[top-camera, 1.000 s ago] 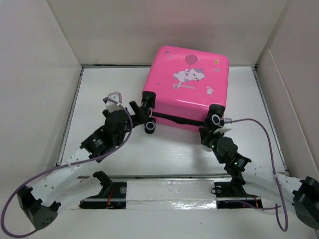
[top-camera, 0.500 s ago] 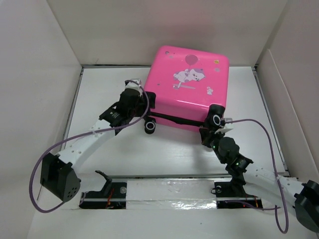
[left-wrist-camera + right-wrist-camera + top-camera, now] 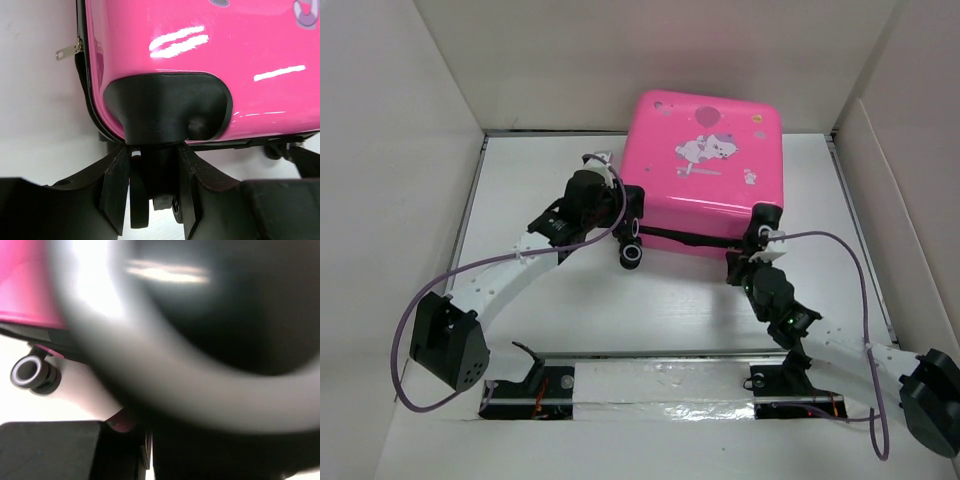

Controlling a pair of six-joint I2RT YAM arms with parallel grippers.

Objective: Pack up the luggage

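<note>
The luggage (image 3: 705, 175) is a closed bright pink hard-shell case lying flat at the back of the table, cartoon stickers facing up. Its black caster wheels face the arms. My left gripper (image 3: 628, 208) reaches its near-left corner. In the left wrist view the left gripper (image 3: 152, 155) is shut on a caster wheel (image 3: 139, 200) below the black corner housing (image 3: 165, 110). My right gripper (image 3: 748, 262) sits shut just below the right caster (image 3: 765, 218). The right wrist view is mostly filled by that blurred wheel (image 3: 200, 340), with the shut gripper (image 3: 148, 455) beneath.
White walls (image 3: 400, 150) enclose the table on three sides. A second left-side caster (image 3: 631, 255) hangs free below my left gripper. A zipper pull (image 3: 67, 50) sticks out at the case's left edge. Purple cables (image 3: 840, 250) loop from both arms.
My left arm swung in to the case's left corner and its fingers closed round the caster. The luggage shifted slightly right and away. The right gripper stayed shut.
</note>
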